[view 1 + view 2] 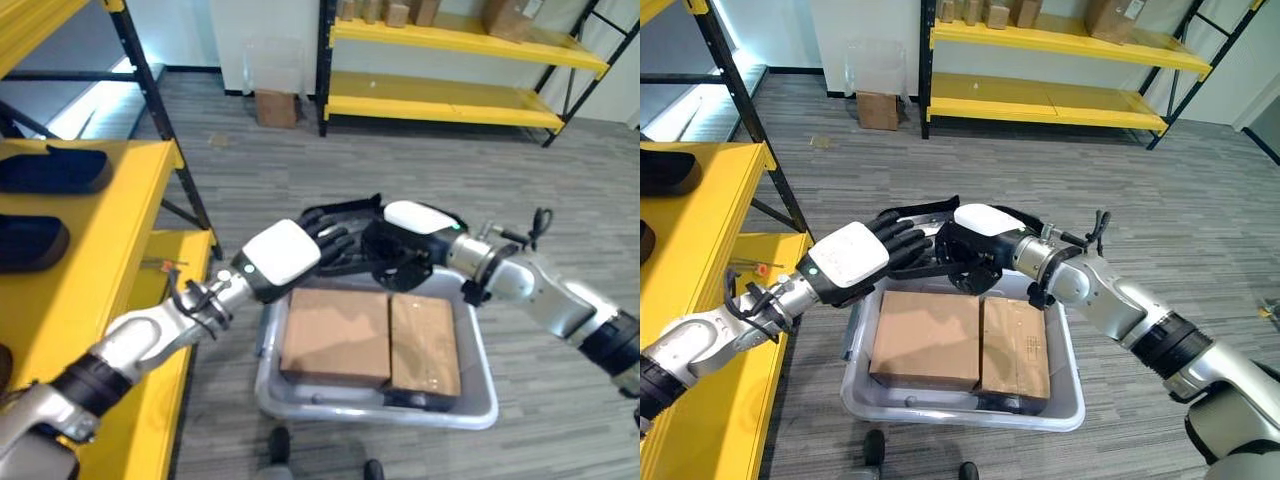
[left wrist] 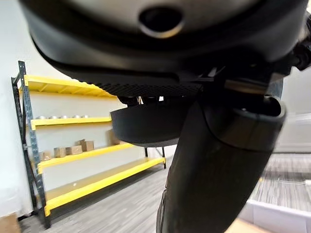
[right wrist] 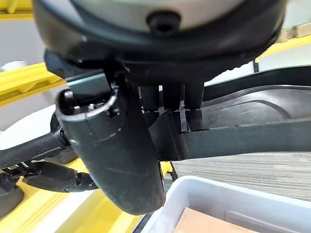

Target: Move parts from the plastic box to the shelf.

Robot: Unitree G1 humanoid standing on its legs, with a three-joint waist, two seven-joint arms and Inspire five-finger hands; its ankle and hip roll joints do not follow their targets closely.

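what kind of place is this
Probably a warehouse or stockroom: yellow shelf racks holding cardboard boxes, a grey plastic box on the floor, and black parts on the near shelf.

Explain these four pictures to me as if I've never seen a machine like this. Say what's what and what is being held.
This is a humanoid robot with two arms ending in dark hands. Two pictures look down from its head; the other two look along each wrist. Only the right hand grips a long black curved plastic part above a grey plastic box on the floor. Two brown cardboard boxes lie in that box. To the robot's left stands a yellow shelf bearing similar dark parts.
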